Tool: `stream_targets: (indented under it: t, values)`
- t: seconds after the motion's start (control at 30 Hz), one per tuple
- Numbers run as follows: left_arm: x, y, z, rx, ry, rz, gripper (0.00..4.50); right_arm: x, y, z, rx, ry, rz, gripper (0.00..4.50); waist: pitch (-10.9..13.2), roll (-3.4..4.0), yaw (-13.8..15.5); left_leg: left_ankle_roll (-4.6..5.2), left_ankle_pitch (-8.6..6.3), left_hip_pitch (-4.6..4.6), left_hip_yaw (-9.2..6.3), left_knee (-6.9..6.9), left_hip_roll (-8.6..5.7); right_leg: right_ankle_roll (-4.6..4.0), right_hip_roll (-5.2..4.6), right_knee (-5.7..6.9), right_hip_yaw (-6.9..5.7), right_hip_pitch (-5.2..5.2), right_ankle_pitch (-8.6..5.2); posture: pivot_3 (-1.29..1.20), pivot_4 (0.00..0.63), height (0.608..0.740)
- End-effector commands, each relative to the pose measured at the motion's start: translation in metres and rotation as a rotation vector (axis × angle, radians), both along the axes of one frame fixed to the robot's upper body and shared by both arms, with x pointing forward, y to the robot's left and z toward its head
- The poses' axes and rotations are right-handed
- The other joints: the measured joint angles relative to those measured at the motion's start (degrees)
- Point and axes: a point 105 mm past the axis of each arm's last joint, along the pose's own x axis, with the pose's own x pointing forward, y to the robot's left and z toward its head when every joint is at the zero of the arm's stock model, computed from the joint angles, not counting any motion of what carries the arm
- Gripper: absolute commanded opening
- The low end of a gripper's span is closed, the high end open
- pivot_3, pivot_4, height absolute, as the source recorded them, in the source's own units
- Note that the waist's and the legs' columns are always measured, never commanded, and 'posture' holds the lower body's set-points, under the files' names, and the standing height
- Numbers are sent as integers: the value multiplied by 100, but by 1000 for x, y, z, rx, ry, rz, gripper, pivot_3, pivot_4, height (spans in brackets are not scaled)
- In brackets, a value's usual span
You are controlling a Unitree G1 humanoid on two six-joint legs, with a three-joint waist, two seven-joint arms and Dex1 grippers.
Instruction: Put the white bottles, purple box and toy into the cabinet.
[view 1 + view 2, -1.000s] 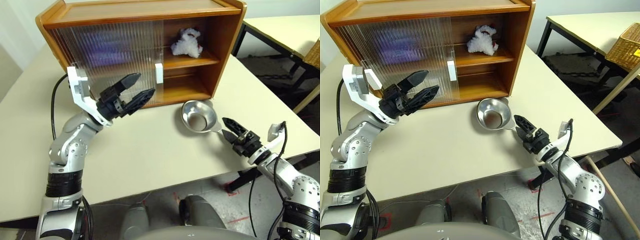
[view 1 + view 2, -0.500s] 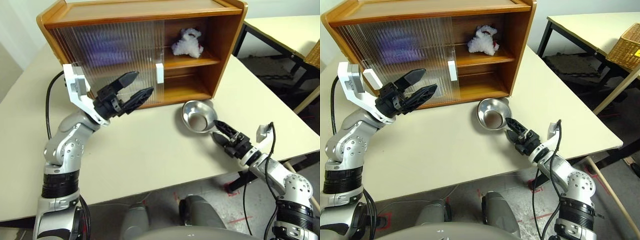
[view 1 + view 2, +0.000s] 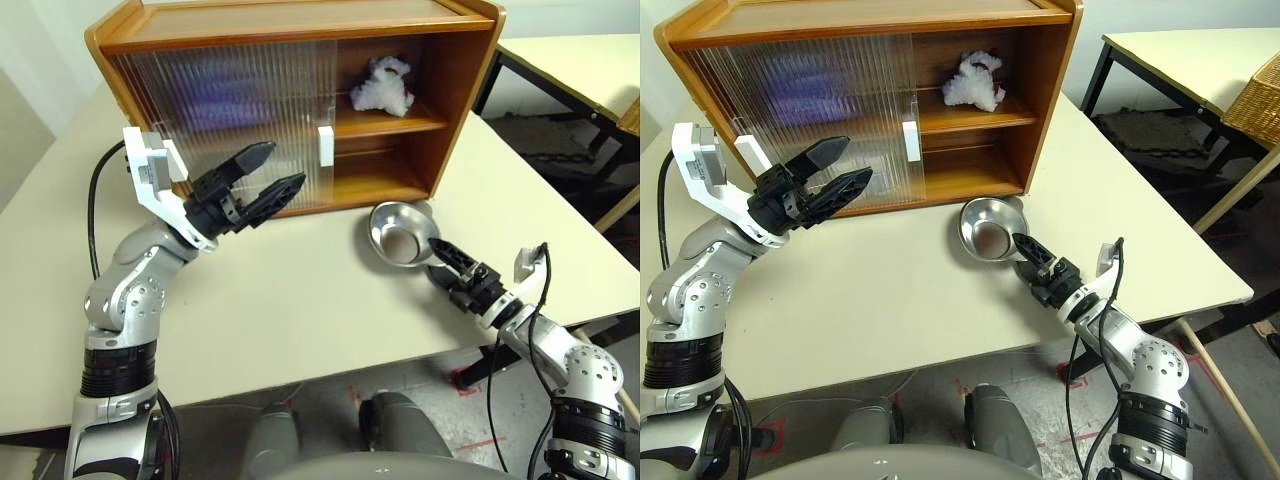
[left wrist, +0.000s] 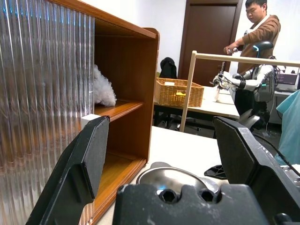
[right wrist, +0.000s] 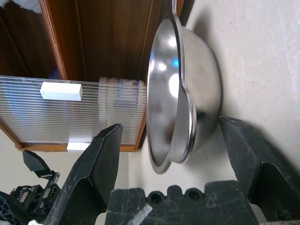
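Even, bright indoor light overhead; soft shadows under the metal bowl (image 3: 399, 232) and cabinet (image 3: 300, 100); glare on ribbed doors (image 3: 225, 120) and bowl rim; head views bend at edges; wrist-view fingers (image 5: 96, 164) slightly soft.

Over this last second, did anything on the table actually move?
The right gripper, jaws open, crept in toward the metal bowl and now reaches its rim. Nothing was grasped or released. The left gripper stayed hovering open before the cabinet; the toy remains on the shelf.
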Motion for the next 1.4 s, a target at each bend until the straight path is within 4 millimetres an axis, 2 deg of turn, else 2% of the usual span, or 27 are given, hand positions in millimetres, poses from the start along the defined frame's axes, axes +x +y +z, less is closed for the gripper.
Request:
stream_targets:
  t: [0.03,0.13,0.43,0.47,0.63,0.77,1.03,1.17,1.4]
  values:
    - [-3,-3,0,4,-2,-17,4500,1,-5,0,-18,-2,-17,4307,0,0,-6,0,0,0,0,0,0,0,0,0,0,0,0,63,0,740]
    - [-3,-3,0,1,0,-19,4500,1,-7,2,-24,-5,-23,3528,0,0,-5,0,0,0,0,-1,0,0,0,0,0,0,0,59,0,740]
    - [-2,-4,0,-2,-1,-21,4500,1,-8,3,-25,-9,-36,223,-1,-2,-8,0,0,1,0,0,0,0,0,0,0,1,0,56,0,740]
    - [-2,-3,0,-1,-1,-21,4500,2,-7,3,-25,-10,-37,11,-2,-2,-5,0,0,1,0,1,0,0,0,0,0,1,0,56,0,740]
    - [-1,-3,0,1,-2,-19,4500,3,-7,6,-13,-19,-42,11,-1,-2,-6,0,0,2,1,4,0,2,-1,0,2,2,1,55,0,740]
    - [-1,-3,-1,2,0,-22,4500,4,-8,17,46,-54,-47,11,-1,-1,-7,0,0,2,0,2,0,2,0,0,1,1,1,45,0,740]
    - [0,-8,-1,10,-8,-42,4500,7,-8,50,180,-136,-41,11,1,1,-26,0,0,-4,1,-3,0,2,1,-10,2,0,1,34,0,740]
    - [0,-8,-1,9,-11,-41,4500,20,3,64,199,-149,-35,11,2,3,-51,0,0,-4,1,-3,0,3,1,-9,4,0,2,43,0,740]
    - [-2,-2,1,29,-25,-14,4500,52,-8,70,270,-159,-109,11,3,4,-5,1,0,-7,0,-2,0,6,1,-13,2,0,3,81,0,740]
